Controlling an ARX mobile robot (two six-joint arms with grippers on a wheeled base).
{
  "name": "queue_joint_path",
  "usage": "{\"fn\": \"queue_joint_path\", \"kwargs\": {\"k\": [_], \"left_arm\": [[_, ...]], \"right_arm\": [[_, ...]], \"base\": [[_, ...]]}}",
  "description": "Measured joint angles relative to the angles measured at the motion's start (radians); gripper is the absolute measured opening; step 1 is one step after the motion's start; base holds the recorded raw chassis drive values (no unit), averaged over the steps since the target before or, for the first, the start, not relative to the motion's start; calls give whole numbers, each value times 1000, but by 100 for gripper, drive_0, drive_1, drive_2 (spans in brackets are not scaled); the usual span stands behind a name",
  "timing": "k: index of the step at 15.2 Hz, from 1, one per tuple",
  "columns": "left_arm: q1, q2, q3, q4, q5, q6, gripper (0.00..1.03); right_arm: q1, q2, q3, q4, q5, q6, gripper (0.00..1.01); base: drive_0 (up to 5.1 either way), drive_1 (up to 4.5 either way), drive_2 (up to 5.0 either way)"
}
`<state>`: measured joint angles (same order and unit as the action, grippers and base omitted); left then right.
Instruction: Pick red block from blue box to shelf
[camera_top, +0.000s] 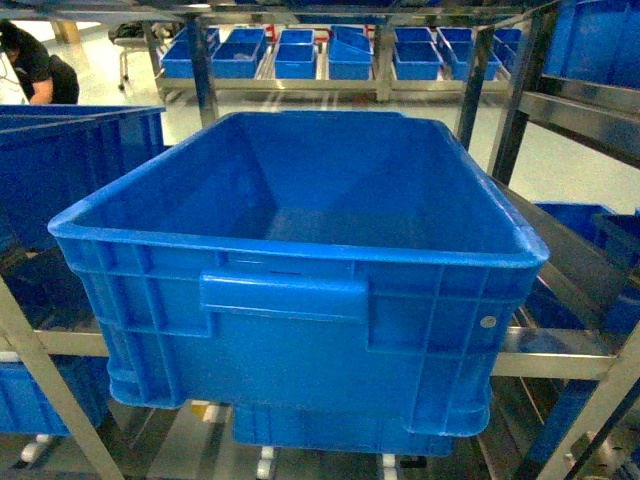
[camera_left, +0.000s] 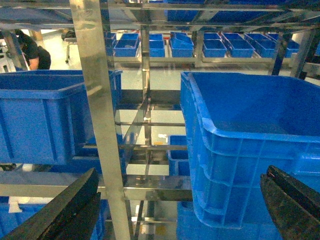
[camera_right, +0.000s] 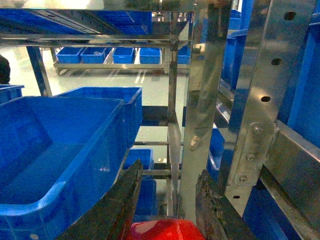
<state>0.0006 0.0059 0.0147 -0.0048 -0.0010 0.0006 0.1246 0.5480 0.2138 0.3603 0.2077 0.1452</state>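
Observation:
The red block (camera_right: 165, 230) shows at the bottom edge of the right wrist view, and my right gripper (camera_right: 170, 170) is shut on it, one dark finger on each side. The shelf (camera_right: 200, 100) rises right in front of it as bare steel uprights and rails. My left gripper (camera_left: 181, 175) is open with nothing between its wide-apart fingers, facing a shelf upright (camera_left: 95, 100). In the head view neither gripper shows. The blue box is in view.
A large blue ribbed crate (camera_top: 300, 250) sits on the shelf straight ahead, its inside bare; it also shows as the crate (camera_left: 250, 150) and the crate (camera_right: 50, 150). Another crate (camera_top: 60, 170) stands to its left. More crates (camera_top: 300, 55) line a far rack. A person (camera_top: 35, 70) bends at far left.

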Motion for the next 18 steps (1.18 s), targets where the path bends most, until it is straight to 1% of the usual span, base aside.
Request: {"fn": "queue_joint_path", "kwargs": {"k": [13, 14, 15, 16, 17, 18], "left_arm": [[0, 0, 0, 0, 0, 0, 98], [0, 0, 0, 0, 0, 0, 98], [0, 0, 0, 1, 0, 0, 98], [0, 0, 0, 1, 0, 0, 98], [0, 0, 0, 1, 0, 0, 98], [0, 0, 0, 1, 0, 0, 98]], "right_arm": [[0, 0, 0, 0, 0, 0, 27], [-23, 14, 99, -317, -97, -68, 27], [-20, 15, 103, -367, -106, -90, 27], [-19, 83, 116, -347, -142, -65, 27], [-3, 148, 130, -294, -164, -44, 27], [27, 224, 151, -219, -175, -38, 27]], "base": [[0, 0, 0], [0, 0, 0], [0, 0, 0], [0, 0, 0], [0, 0, 0], [0, 0, 0]]}}
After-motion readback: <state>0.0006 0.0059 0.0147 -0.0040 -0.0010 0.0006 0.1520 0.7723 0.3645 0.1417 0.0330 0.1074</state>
